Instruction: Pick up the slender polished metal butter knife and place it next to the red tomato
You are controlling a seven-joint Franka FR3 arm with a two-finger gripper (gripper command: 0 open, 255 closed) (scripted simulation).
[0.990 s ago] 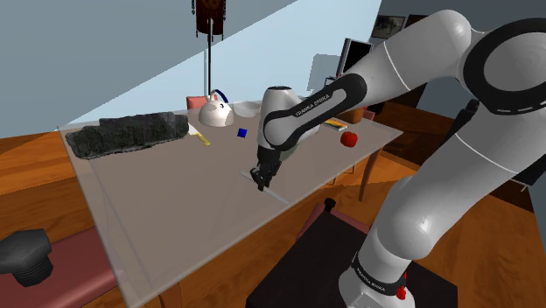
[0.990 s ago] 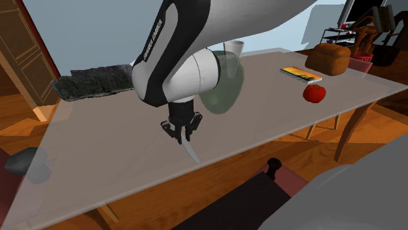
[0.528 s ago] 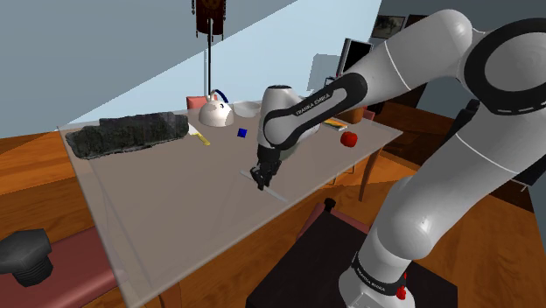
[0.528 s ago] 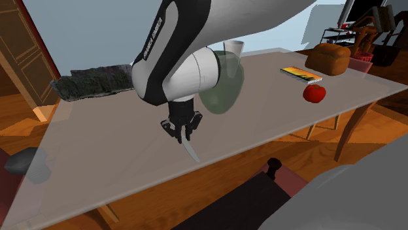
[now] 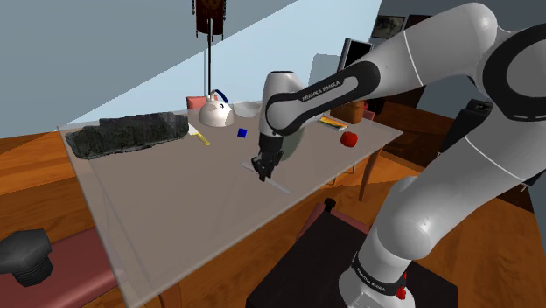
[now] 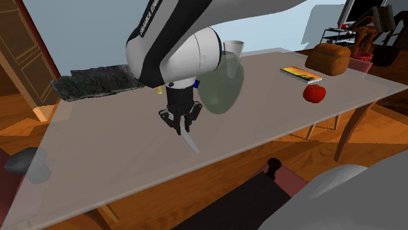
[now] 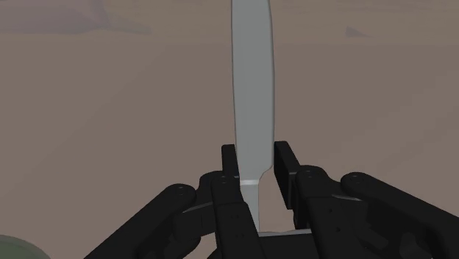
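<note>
— Over mid-table in the shoulder view, the gripper points down with the butter knife slanting out beneath it. The tomato sits well apart, near the far corner of the table.

— Anything that view keeps from us?

— The grip itself. Around it are a dark rough slab, a white pot and a small blue cube.

— Second exterior view?

— The gripper faces us, the grey knife hanging tip-down at a tilt. A translucent green vessel stands behind the arm, on the tomato's side. A book and a brown loaf lie just beyond the tomato.

— And the wrist?

— That settles it: the black fingers are clamped narrow on the knife near its handle end, and the blade runs straight out from the gripper.

— Any change from half a second ago?

— The gripper has risen, and the knife has come up with it.
</note>
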